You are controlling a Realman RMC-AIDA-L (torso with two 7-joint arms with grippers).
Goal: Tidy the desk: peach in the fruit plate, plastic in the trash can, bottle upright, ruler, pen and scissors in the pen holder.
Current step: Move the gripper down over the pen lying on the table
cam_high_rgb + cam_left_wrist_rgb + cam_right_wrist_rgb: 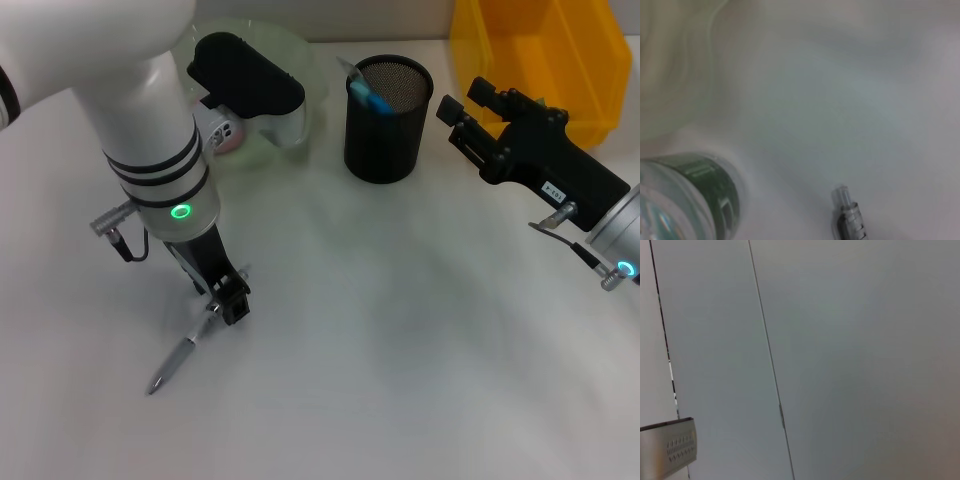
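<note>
A silver pen (178, 357) lies slanted on the white desk, and its end (850, 217) also shows in the left wrist view. My left gripper (230, 300) is down at the pen's upper end. A clear bottle (690, 200) with a green label stands close by; the left arm hides it in the head view. A pinkish peach (226, 132) shows in the pale green fruit plate (290, 50). The black mesh pen holder (388, 105) holds a blue-handled item (372, 95). My right gripper (466, 108) hovers open beside the holder, in front of the yellow trash can (545, 60).
The left arm's white body (140, 110) covers the back left of the desk. White desk surface (400, 330) spreads across the middle and front. The right wrist view shows pale wall panels (840, 350) and a silver perforated metal piece.
</note>
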